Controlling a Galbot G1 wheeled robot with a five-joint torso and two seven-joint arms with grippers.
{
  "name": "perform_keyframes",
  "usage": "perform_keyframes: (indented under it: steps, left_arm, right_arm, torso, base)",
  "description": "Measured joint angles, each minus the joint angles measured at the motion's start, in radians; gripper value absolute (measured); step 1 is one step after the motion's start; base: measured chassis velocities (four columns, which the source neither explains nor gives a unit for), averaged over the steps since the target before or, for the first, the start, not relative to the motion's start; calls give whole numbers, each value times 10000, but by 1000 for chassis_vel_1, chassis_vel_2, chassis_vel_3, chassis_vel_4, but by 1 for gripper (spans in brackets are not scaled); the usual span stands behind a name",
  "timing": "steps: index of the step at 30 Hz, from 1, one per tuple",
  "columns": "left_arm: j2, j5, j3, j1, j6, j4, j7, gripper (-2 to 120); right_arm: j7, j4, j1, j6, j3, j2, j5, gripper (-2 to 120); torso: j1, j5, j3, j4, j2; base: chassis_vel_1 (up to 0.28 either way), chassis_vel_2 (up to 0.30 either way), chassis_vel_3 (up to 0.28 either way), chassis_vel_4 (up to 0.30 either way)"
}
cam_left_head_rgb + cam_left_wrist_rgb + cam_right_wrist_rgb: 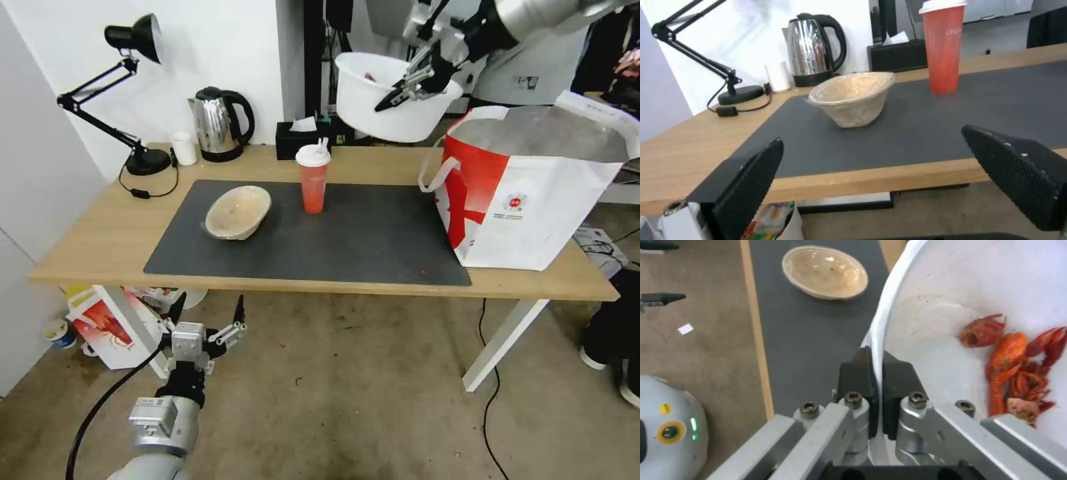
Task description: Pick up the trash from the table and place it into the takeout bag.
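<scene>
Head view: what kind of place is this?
Probably an office or lab corner staged as a dining spot: a table with desk lamp, kettle and takeout bag, cables on bare floor.

A makeshift lab or office test corner is suggested rather than a home. A plain light-wood table (100, 247) on white legs is set on a stained, bare concrete floor (347, 400), against a white wall. A black desk lamp (127, 100), a steel kettle (217, 123) and a black tissue box (300, 139) are lined up at the back. Loose cables (490, 400) are left trailing across the floor.
</scene>
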Motion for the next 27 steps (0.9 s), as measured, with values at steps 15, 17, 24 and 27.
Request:
perform_keyframes:
  steps: [15, 17, 24, 27]
  left_arm:
    - [0, 0, 0, 0, 0, 0, 0, 100]
    - [0, 0, 0, 0, 0, 0, 0, 100]
    - [0, 0, 0, 0, 0, 0, 0, 100]
    - [0, 0, 0, 0, 0, 0, 0, 100]
  right_arm:
    - [-310, -638, 1042, 309, -978, 713, -291, 0]
    - [-342, -801, 1135, 374, -1092, 887, -394, 0]
    - [-420, -945, 1358, 456, -1485, 1507, -756, 0]
    - [-520, -1019, 1445, 496, -1657, 1887, -1059, 0]
  torso:
    - [1, 0, 0, 0, 0]
    - [1, 0, 0, 1, 0]
    - [1, 3, 0, -1, -1]
    - [1, 2, 0, 0, 0]
  base:
    - [0, 0, 0, 0]
    - [0, 0, 0, 0]
    - [0, 0, 0, 0]
    - [0, 0, 0, 0]
